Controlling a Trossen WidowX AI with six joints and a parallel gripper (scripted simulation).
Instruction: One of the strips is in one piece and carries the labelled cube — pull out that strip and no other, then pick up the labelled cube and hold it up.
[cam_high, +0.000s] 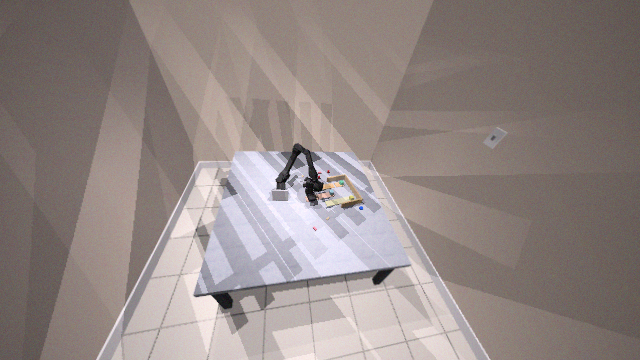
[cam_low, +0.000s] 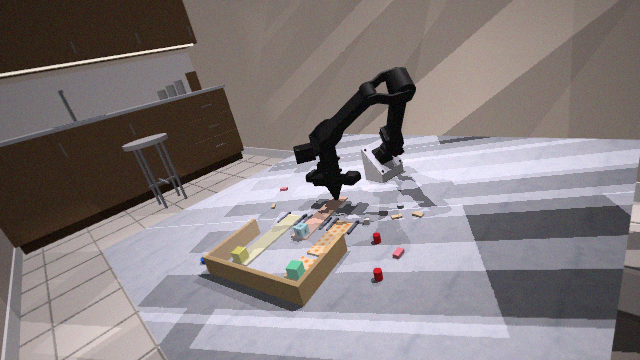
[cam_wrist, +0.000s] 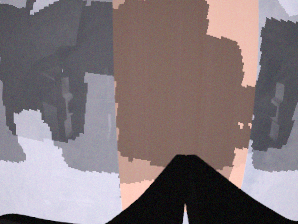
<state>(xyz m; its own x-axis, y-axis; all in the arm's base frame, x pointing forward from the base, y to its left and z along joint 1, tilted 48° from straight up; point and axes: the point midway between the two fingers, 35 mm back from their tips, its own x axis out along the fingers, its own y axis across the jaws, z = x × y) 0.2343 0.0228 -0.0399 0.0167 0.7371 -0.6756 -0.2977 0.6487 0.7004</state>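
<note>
The salmon-pink strip looks in one piece and lies out of the walled tray's open side. The light blue cube with dark marks stands on its end nearer the tray. My gripper is shut and empty, pointing down with its tips at or just above the strip's arm-side end; contact is hard to tell. A pale yellow strip has a yellow cube at its far end. An orange-dotted strip shows a break before the green cube.
The wooden tray wall surrounds the far ends of the yellow and dotted strips. Dark guide rails flank the strips at the open side. Two red cylinders and a pink block lie beside the tray. Small tan pieces lie near the arm's base.
</note>
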